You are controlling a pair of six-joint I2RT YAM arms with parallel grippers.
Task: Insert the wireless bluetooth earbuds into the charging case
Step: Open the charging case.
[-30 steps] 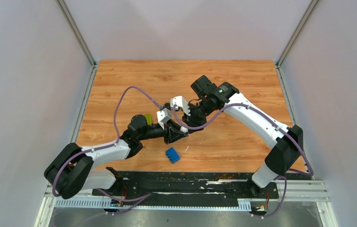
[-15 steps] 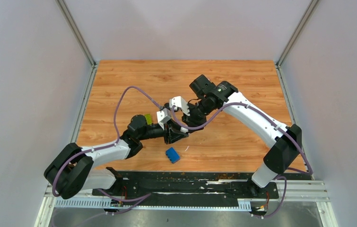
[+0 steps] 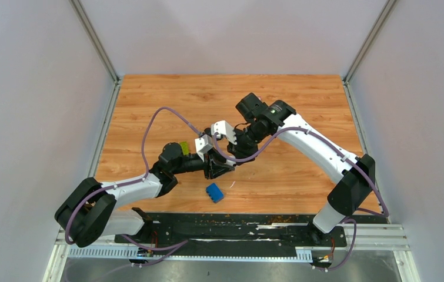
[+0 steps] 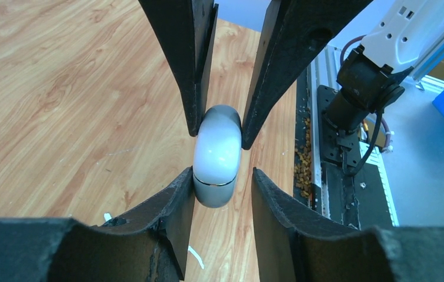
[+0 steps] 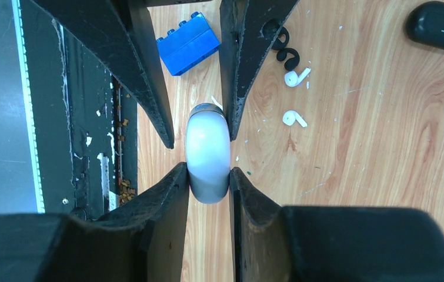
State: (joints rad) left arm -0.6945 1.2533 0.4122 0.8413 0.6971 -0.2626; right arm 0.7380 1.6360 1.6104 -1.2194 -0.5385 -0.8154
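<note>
Grey walls (image 3: 31, 106) on three sides of a wood-grain worktop (image 3: 166, 100); black base plate (image 3: 249, 226) along the near edge, brown crumbs scattered on it.

Over mid-worktop, a little toward the near edge, both arms tip to tip around one white charging case (image 4: 216, 147), held off the wood. Lid down, seam closed as far as visible; contents hidden.

Right gripper (image 5: 207, 173): fingers (image 5: 254, 205) pinching the case on two opposite sides, both pads pressed to the shell.

Left gripper (image 4: 222, 178), from the opposite end: fingers (image 4: 169, 202) slightly spread, one pad against the case, the other just off it, a sliver of wood showing between.

Below, all four buds out on the worktop. White earbud (image 5: 296, 77) and second white earbud (image 5: 293, 118) near each other but apart, lying flat on the wood. Black earbuds (image 5: 290, 59) just beside the first white one, the pair touching each other. Black case (image 5: 441, 23) farther in from the near edge, well apart from the buds, lid shut, contents hidden.

Blue brick (image 3: 214, 192) close to the near edge, about midway along it, between that edge and the buds. Small white scrap (image 3: 233, 184) near the brick.
</note>
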